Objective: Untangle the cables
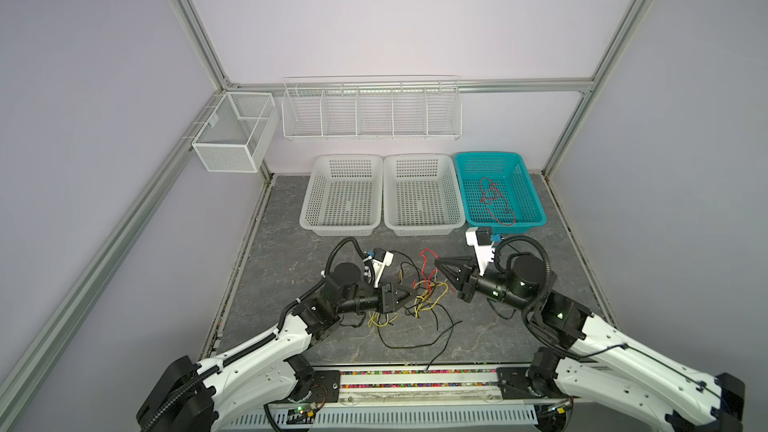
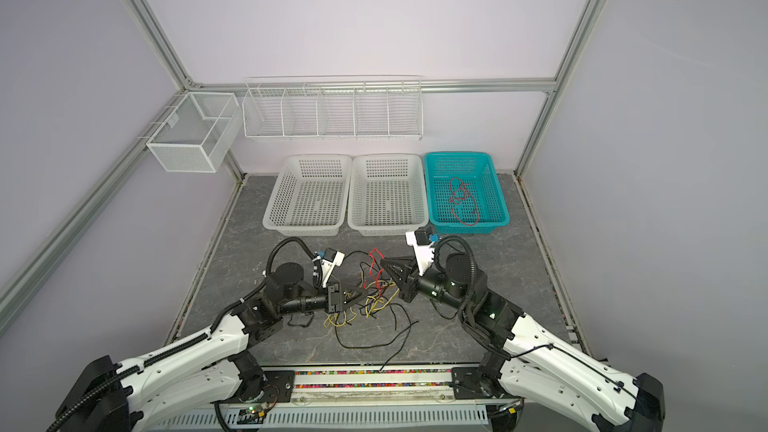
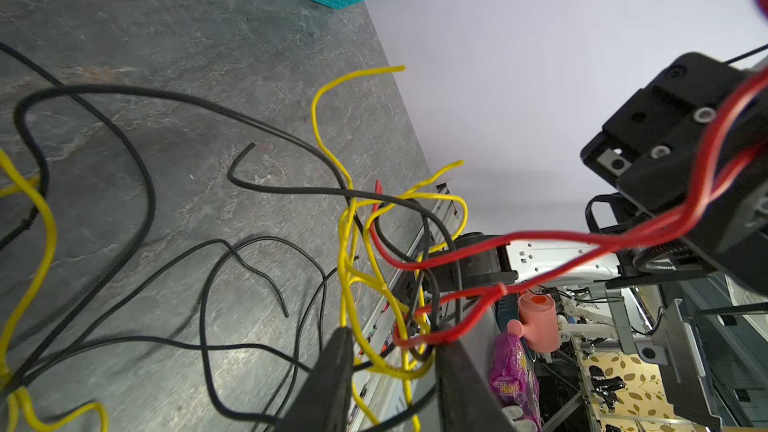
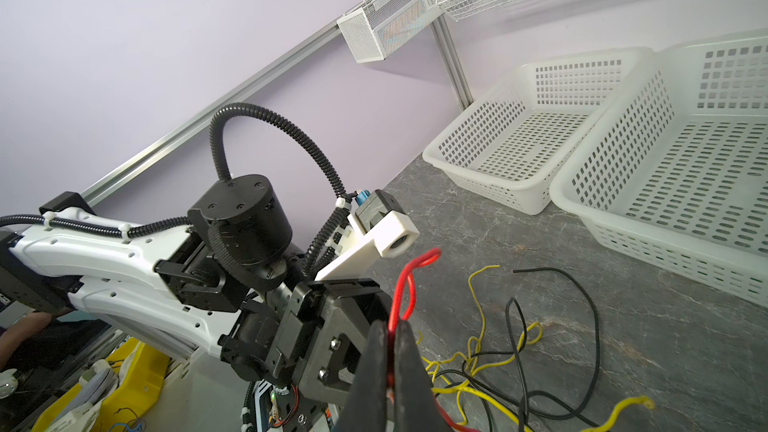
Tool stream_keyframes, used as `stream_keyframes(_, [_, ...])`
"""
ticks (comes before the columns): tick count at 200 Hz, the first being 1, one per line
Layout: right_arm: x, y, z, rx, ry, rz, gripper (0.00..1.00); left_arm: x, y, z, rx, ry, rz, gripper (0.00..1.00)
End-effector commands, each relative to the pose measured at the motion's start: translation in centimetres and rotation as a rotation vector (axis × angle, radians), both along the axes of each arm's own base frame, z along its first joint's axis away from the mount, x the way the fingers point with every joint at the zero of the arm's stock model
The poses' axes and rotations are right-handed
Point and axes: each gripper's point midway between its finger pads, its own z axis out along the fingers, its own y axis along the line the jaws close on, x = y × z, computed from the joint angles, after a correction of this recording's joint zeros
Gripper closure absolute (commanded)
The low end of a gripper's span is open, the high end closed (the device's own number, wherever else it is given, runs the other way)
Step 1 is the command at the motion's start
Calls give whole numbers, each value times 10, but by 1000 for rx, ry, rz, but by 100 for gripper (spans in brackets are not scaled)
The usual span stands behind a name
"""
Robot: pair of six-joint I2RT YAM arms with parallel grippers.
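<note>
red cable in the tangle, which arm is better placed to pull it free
Probably right: the right gripper pinches the red cable, while the left gripper stands open around the yellow cables.

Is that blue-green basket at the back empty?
No, a red cable lies loosely coiled on the floor of the teal basket.

The cables point(image 1: 424, 295) are red, yellow and black, the tabletop point(image 1: 291, 251) veined grey.
</note>
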Motion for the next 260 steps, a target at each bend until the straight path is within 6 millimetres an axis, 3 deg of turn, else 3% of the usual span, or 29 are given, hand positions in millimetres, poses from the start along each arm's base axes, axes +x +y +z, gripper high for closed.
stream_keyframes(1, [-8,5,20,45,-40,42,94,5,1,9,-7,-30,28,57])
stream_keyframes(52, [-9,11,11,18,-25,56,94,6,6,14,-2,-48,53,56])
stream_keyframes(116, [-10,15,10,11,-23,61,94,5,6,10,-1,-37,49,75])
stream_keyframes(161, [-14,11,17,23,-35,59,94,5,8,0,27,-28,56,98])
stream_keyframes(196, [-6,-20,31,42,-66,-83,94,4,16,-18,83,-10,78,100])
stream_keyframes(260, [10,-120,51,159,-83,-498,94,3,40,-67,124,78,201,100])
